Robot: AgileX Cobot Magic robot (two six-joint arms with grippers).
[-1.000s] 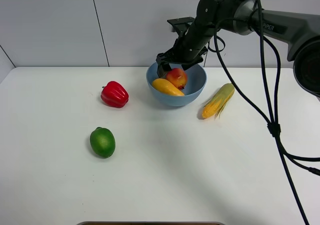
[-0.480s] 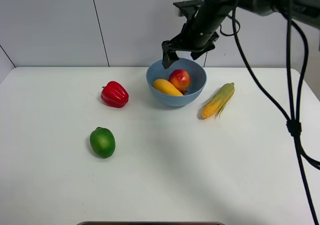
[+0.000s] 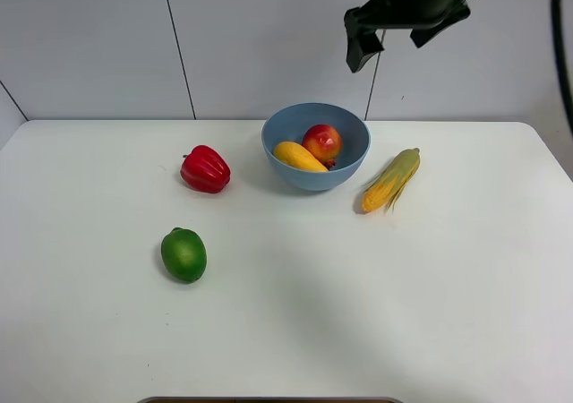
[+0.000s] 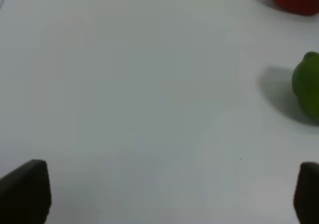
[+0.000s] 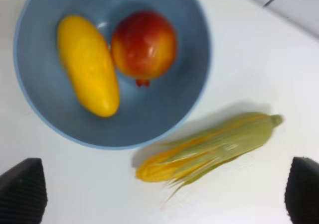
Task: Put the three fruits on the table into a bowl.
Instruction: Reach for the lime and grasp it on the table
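Inside the bowl (image 3: 313, 181) sit mango (image 3: 300, 157) and pomegranate (image 3: 321, 141): two of three done. Lime (image 3: 183, 254) lies on the worktop (image 3: 376, 313), well apart from the bowl. My right tool (image 5: 162, 191) hangs above the bowl, released and empty; left tool (image 4: 167, 191) is spread wide too.

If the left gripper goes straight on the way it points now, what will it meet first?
Most likely the bare white table: nothing shows ahead of the open left gripper. The green lime-like fruit sits off to one side, probably outside that line.
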